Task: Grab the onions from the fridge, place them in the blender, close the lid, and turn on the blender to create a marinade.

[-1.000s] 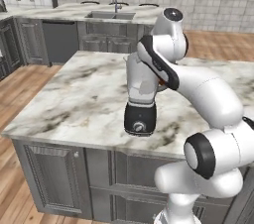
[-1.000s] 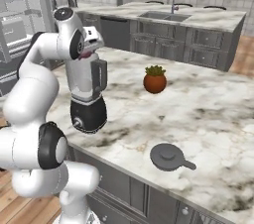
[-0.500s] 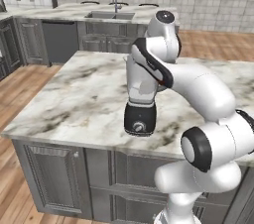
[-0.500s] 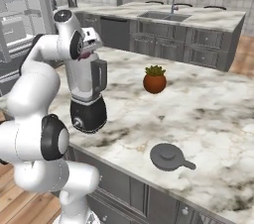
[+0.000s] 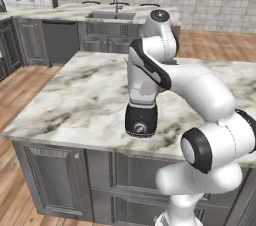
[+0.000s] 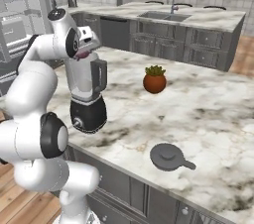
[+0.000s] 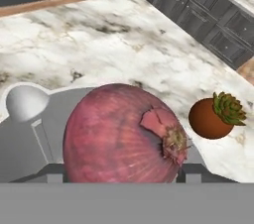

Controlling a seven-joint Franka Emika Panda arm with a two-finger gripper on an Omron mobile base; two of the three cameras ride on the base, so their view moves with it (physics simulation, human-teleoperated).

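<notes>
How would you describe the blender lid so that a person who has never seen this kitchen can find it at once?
Look at the marble island counter with the blender on its near edge. Toward the right base camera's side, near the front edge, lies the lid, away from the small potted plant. It is the flat dark grey disc with a little knob, the lowest thing on the counter.

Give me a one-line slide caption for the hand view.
Red onion held between the fingers above the blender jug, with a small potted plant on the marble counter beyond.
</notes>
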